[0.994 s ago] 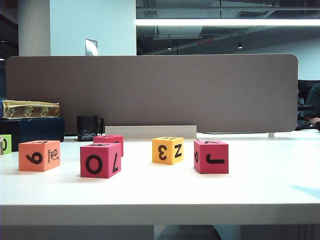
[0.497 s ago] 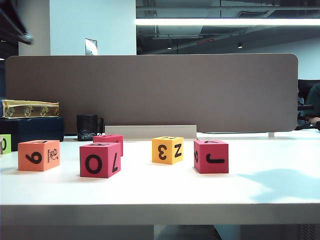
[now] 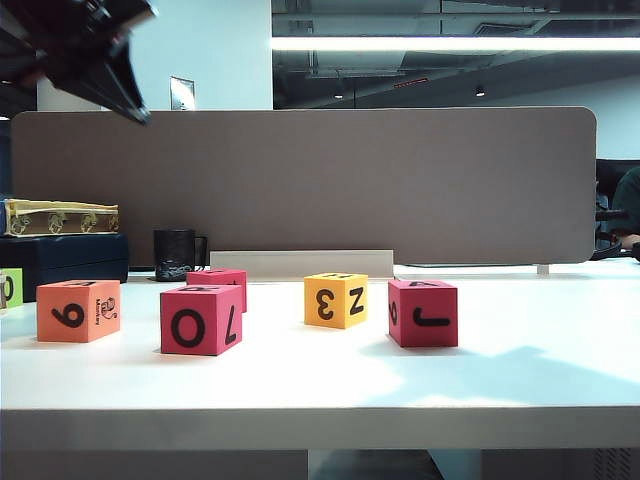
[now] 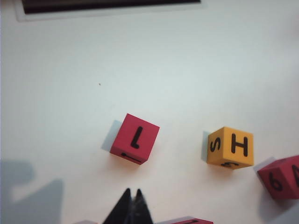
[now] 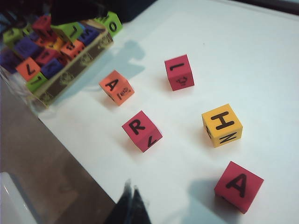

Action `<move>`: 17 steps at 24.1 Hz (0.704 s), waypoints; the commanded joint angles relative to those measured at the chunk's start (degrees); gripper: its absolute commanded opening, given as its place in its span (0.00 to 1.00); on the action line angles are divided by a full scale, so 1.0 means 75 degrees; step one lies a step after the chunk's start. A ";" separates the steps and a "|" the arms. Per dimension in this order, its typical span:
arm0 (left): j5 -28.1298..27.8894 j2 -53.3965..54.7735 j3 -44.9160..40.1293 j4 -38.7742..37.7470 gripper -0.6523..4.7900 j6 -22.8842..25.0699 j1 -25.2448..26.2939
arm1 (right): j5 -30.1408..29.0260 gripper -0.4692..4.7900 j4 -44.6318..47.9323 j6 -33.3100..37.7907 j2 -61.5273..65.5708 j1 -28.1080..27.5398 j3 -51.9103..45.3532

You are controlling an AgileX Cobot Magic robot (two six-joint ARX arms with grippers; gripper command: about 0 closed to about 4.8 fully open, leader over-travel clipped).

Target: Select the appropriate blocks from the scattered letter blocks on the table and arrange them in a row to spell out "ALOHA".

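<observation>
Looking like an office: standing behind the white desk top [image 3: 520, 390], a grey fabric partition screen [image 3: 300, 180], glowing ceiling strip light [image 3: 450, 44]

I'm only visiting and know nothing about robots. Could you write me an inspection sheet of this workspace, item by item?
Surface: white table, smooth, with a shadow across its right part.
Job's things: five letter blocks lying apart, none stacked: one orange block, three magenta blocks, one yellow block. No row is formed yet.
Clutter: lime-green cube at the left edge, black mug at the back, box of spare blocks.
Grippers: left gripper shut, empty, above the table; right gripper shut, empty, above the table.
Cables: nothing seen.
Surroundings: grey divider panel behind the table, ceiling strip light.
</observation>
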 commanded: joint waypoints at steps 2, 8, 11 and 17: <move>0.0015 0.1064 0.0842 -0.0367 0.11 0.0338 -0.0125 | 0.0493 0.08 -0.0067 -0.0251 0.0565 0.0466 0.0326; -0.0102 0.2736 0.1961 -0.0650 0.60 0.0650 -0.0440 | 0.0647 0.08 -0.0210 -0.0388 0.1381 0.0685 0.0408; -0.0909 0.3456 0.2611 -0.1282 0.70 0.1279 -0.0743 | 0.0787 0.08 -0.0254 -0.0428 0.1515 0.0717 0.0408; -0.1376 0.3847 0.2658 -0.1393 0.85 0.1547 -0.0965 | 0.0810 0.08 -0.0306 -0.0425 0.1527 0.0717 0.0408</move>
